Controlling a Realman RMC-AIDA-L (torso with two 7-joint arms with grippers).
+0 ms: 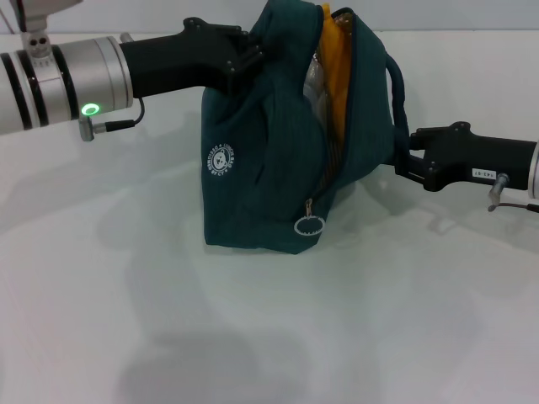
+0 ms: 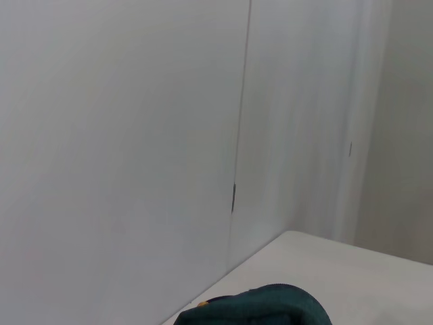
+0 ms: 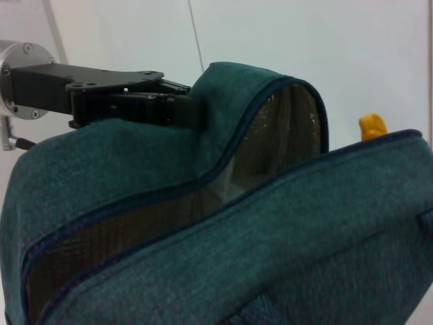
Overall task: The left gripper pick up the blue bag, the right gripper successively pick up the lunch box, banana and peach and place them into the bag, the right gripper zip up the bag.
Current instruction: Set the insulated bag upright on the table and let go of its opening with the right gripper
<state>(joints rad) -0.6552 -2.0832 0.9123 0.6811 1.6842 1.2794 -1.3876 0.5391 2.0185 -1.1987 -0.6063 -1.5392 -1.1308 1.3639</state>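
Left gripper (image 1: 246, 52), jaws clenched on the blue bag (image 1: 269, 177) on the counter (image 1: 253, 337); right gripper's (image 1: 402, 160) jaws unreadable beside it; the protruding banana (image 1: 335, 67) could jam the zipper.

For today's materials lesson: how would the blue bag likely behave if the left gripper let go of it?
The blue bag is soft fabric, creased where the left gripper pinches its top, so it would probably sag. The banana inside adds weight, and it already leans, so it may tip.
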